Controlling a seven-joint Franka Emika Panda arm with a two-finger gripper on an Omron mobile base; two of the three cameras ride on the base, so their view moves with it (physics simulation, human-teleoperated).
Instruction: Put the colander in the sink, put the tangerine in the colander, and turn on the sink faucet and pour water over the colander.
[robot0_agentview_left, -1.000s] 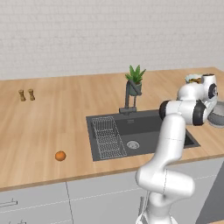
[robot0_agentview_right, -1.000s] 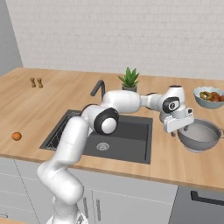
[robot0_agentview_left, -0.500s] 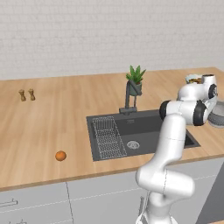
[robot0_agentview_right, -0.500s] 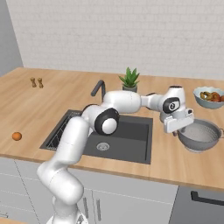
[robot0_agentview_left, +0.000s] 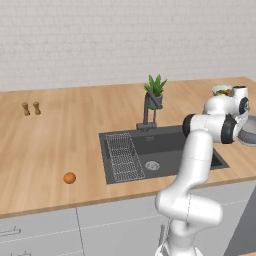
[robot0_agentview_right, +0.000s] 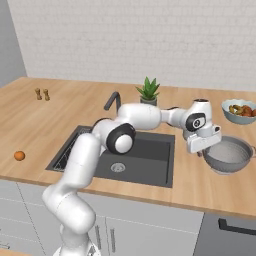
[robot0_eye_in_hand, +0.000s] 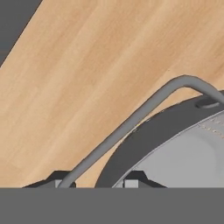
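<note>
- The two-finger gripper of the white arm sits at the near-left rim of the light grey, perforated metal colander, which rests on the wooden counter to the right of the dark rectangular sink.
- In the hand view the colander's thin grey wire handle runs diagonally up from between the two dark fingertips, with the wide rim just beside it.
- The jaws look open around that handle, one fingertip on each side of the wire.
- The relation that matters: the sink lies to the left of the jaws and lower than the counter, so the colander probably has to be lifted clear, then carried leftward over the basin edge.
- The small orange tangerine lies well apart, on the counter to the left of the sink.
</note>
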